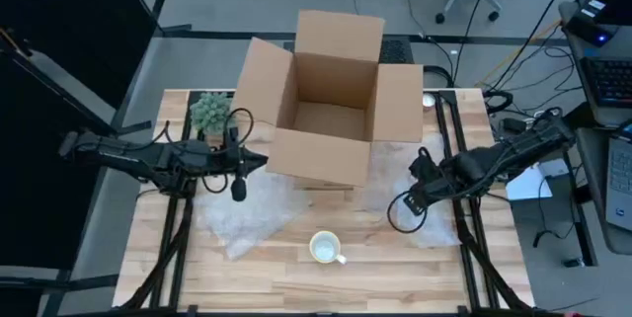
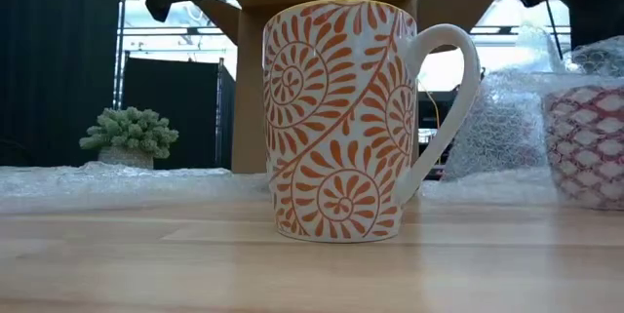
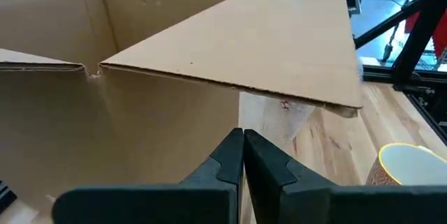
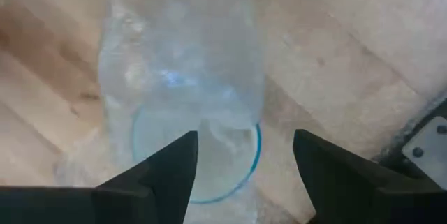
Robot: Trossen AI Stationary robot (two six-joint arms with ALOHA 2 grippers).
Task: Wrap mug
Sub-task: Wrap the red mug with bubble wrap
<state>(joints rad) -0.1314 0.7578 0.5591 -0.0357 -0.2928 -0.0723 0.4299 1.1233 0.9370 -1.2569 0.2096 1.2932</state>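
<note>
1. A glossy mug [image 2: 361, 123], white with orange spiral fronds, is standing upright on the wooden table [image 1: 395, 277], near its front edge.
2. The left gripper [image 3: 243, 155] is hovering beside the cardboard box [image 1: 331, 100], fingers pressed together.
3. The right gripper [image 4: 244, 161] is hanging spread apart over crinkled bubble wrap [image 4: 181, 77].

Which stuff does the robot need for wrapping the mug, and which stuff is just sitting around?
Needed: mug, bubble wrap.
Just there: cardboard box, small plant, patterned wrapped cup under the open right claw.
</note>
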